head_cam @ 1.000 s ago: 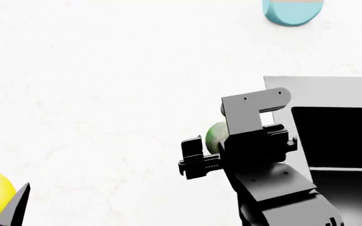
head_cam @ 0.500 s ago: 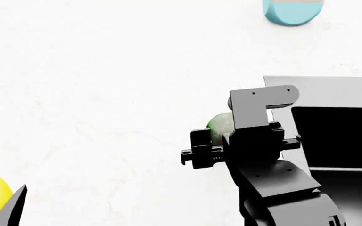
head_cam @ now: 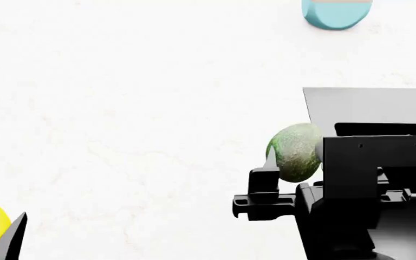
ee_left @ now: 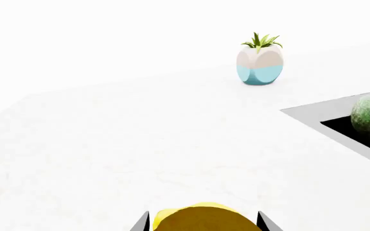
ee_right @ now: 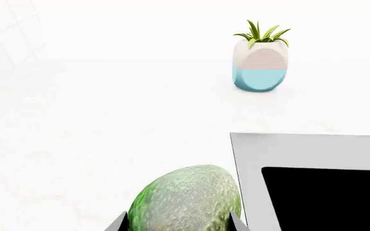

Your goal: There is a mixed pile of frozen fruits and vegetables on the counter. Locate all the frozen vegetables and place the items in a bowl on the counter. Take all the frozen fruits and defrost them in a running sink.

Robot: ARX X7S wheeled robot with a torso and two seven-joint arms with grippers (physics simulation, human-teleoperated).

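Mostly cropped: right jaws pinch green lump [head_cam: 296, 152]; left jaws apparently pinch yellow oval [ee_left: 201, 219].

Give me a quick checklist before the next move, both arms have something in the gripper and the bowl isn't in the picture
1. Right gripper shut on the green vegetable: ok.
2. Left gripper shut on the yellow vegetable: ok.
3. Green vegetable clear of the sink: not ok, it hangs at the rim's edge.
4. Bowl located: cannot tell, no view shows it.
5. Counter path free: ok, only the potted plant far back.
6. Fruits located: cannot tell, none in view.
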